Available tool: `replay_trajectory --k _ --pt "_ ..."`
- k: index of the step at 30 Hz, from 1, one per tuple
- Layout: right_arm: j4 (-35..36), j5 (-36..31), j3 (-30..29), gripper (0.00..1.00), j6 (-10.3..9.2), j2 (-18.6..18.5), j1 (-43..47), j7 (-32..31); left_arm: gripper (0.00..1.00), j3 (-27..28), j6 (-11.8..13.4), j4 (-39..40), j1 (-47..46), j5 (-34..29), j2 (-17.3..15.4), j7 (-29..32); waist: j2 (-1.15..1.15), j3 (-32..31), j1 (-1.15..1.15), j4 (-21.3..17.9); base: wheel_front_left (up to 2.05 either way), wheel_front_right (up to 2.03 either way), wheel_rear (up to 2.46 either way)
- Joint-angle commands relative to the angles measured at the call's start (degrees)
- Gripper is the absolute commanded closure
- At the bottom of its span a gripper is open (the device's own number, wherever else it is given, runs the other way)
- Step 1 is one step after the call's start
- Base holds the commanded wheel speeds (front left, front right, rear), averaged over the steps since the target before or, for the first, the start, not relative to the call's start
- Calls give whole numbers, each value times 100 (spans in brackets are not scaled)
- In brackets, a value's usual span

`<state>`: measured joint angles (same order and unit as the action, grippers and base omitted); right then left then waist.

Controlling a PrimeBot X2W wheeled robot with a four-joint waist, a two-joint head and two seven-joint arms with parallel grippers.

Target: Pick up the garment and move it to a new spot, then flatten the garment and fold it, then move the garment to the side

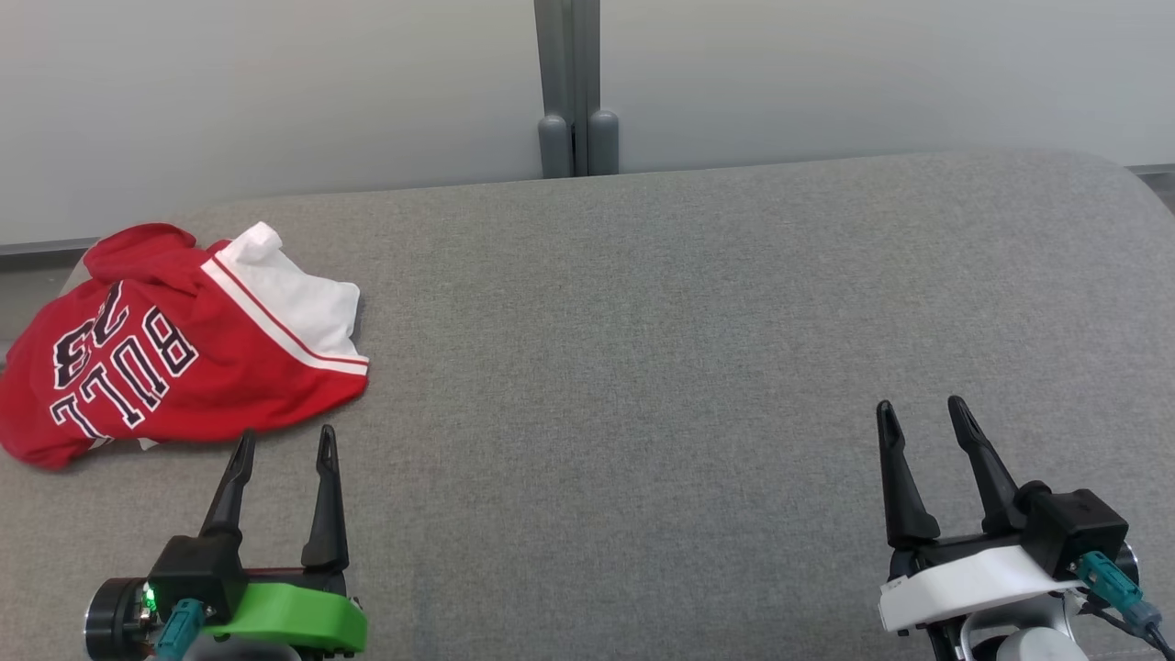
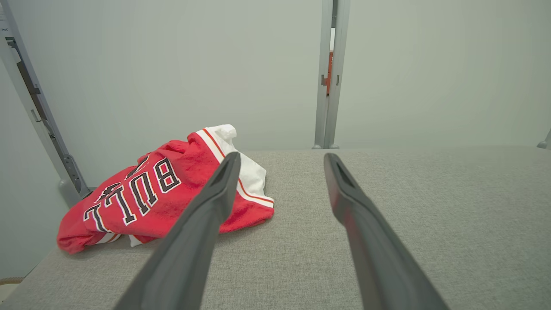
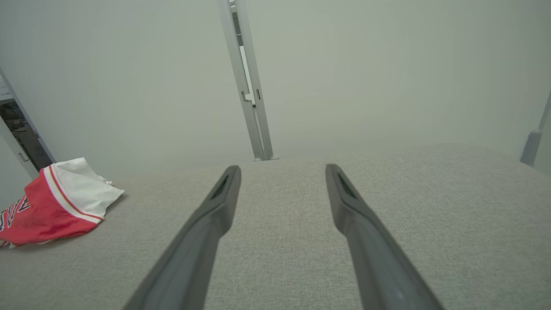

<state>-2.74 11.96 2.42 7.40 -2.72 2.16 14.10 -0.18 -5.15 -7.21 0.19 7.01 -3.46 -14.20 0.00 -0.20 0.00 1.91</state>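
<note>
Above the grey surface [image 1: 643,349], left tool [image 1: 285,434] and right tool [image 1: 920,404] point forward, released, garment [image 1: 156,367] just beyond the left

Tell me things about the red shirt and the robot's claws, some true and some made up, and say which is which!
1. The red and white jersey lies crumpled on the grey fabric surface. True.
2. The left end effector grips the jersey. False: it is open and empty, close to the jersey.
3. The right end effector is open. True.
4. The jersey lies beside the right end effector. False: it lies on the robot's left, far from that one.
</note>
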Motion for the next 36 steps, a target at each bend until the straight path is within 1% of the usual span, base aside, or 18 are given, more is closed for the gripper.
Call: replay_trajectory --k 1,8,18,36 --pt "50 -130 7 0 16 -26 73 55 0 -9 -22 2 40 -115 -47 -47 0 1 0 5 0 0 0" --pt "38 -345 39 0 16 -28 102 128 0 0 -42 -81 28 -313 -42 -113 0 -2 0 23 0 0 0" --pt "-94 -200 32 0 10 -26 86 114 0 62 -87 -194 16 -18 -14 -98 0 -14 0 34 0 0 0" --pt "-286 -106 55 0 10 -26 50 114 0 11 -49 -274 -21 59 -58 -98 0 3 0 66 0 0 0"
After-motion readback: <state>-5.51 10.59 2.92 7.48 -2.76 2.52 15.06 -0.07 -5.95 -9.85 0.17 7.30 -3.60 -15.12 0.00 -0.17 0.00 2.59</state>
